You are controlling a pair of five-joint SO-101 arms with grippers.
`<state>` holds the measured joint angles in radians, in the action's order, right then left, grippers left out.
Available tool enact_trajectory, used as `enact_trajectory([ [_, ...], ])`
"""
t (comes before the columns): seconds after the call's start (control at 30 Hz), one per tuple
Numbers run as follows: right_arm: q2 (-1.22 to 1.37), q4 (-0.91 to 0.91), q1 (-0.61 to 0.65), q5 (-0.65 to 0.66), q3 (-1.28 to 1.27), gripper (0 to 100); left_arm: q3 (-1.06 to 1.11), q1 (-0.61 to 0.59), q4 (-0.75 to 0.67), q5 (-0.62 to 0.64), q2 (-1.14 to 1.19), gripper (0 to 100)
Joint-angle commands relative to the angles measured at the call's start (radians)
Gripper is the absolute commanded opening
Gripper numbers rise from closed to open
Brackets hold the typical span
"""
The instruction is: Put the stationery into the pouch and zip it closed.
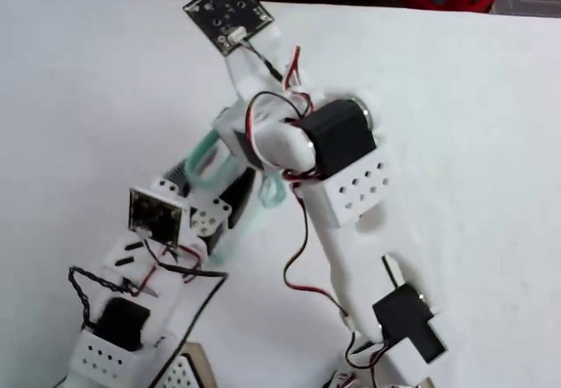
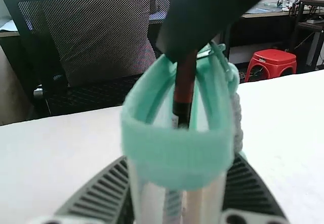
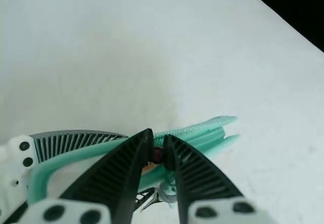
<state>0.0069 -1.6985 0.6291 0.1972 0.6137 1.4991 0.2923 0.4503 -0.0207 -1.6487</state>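
Just above the teal pouch (image 2: 172,155), the right gripper (image 3: 158,150) hangs with its black jaws pinched narrow around the top of a dark red pen (image 2: 183,90). The pen's lower end dips past the pouch's front rim into its open mouth. On either side of the pouch, the grey ribbed jaws of the left gripper (image 2: 178,183) squeeze its walls, holding it on the white table (image 1: 456,99).

Pouch (image 2: 174,153) mouth: plugged by pen (image 2: 183,100), right pincer (image 3: 157,150) close above | pouch flanks: left pincer (image 2: 174,183) clamped on both sides | passage: open surface (image 1: 456,99) beyond and outboard of both arms.
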Motion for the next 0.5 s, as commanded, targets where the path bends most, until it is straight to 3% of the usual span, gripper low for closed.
enact_trajectory([
  [0.0,-0.025,-0.019,0.025,0.009,-0.041,1.9,-0.014,-0.030,-0.028,-0.009,-0.007,21],
  [0.2,-0.186,-0.019,0.025,0.014,-0.190,16.6,-0.012,-0.073,-0.057,-0.009,-0.007,21],
  [0.47,-0.216,-0.001,0.036,0.084,-0.301,7.7,0.000,-0.067,-0.063,-0.009,-0.007,21],
])
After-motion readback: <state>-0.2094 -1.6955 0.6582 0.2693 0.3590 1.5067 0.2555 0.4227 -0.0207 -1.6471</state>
